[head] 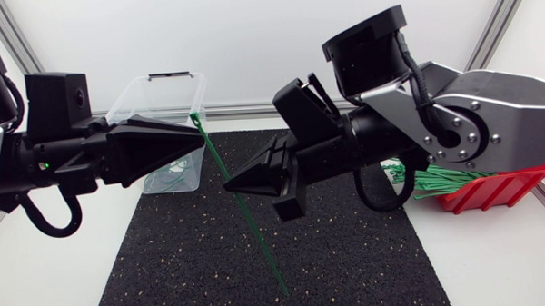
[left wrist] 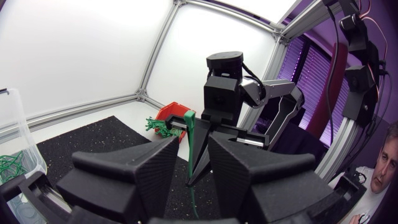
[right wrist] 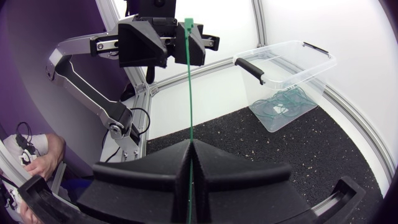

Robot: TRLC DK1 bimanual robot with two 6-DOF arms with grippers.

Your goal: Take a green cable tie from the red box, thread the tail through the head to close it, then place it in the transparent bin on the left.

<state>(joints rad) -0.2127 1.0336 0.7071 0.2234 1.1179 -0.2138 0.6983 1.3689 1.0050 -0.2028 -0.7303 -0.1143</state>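
While our left gripper [head: 197, 130] pinches the green cable tie [head: 257, 235] by its head beside the transparent bin [head: 134, 99], our right gripper [head: 230, 184] squeezes its middle over the black mat [head: 367, 259]; the red box [head: 496, 189] sits by the right edge.

Green cable tie [head: 262, 249] straight, slanted, red box [head: 492, 191], transparent bin [head: 130, 99] seemingly holding ties [head: 170, 172]
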